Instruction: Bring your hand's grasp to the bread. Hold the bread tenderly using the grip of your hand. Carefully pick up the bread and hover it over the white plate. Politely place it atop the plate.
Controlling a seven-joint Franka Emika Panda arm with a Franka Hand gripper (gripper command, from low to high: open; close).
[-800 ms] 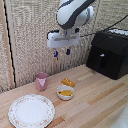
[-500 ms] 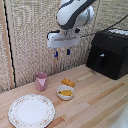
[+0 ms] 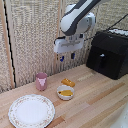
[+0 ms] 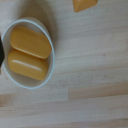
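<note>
We note the hand (image 3: pixel 67 56) high above the wooden table (image 3: pixel 100 95), hanging from the white arm (image 3: pixel 79 20). Its two short blue-tipped fingers (image 3: pixel 62 58) point down with a visible gap between them; they look spread, with nothing between them. The hand is well apart from everything on the table.

On the table, in the exterior view, we see the white plate (image 3: pixel 31 111) near the front edge, toward the exterior view's left. Its top is bare. Behind it stands a pink cup (image 3: pixel 41 81), upright. Toward the exterior view's right of the cup sits a small white bowl (image 3: pixel 65 92) with yellow-orange food inside. Just behind the bowl, on the bare wood, lies the bread (image 3: pixel 68 82), an orange-brown chunk, near the bowl; we cannot tell at this size whether the two touch.

A black appliance (image 3: pixel 109 53) stands at the exterior view's right, against the woven wall panel (image 3: pixel 35 40).

The wrist view looks straight down on the bowl (image 4: pixel 29 52). Two rounded yellow-orange pieces (image 4: pixel 29 51) lie side by side in it, touching each other. A corner of the bread (image 4: pixel 84 4) shows at the frame edge, apart from the bowl's rim, flat on the wood. A dark sliver (image 4: pixel 2 54) at the picture's border we cannot identify.
</note>
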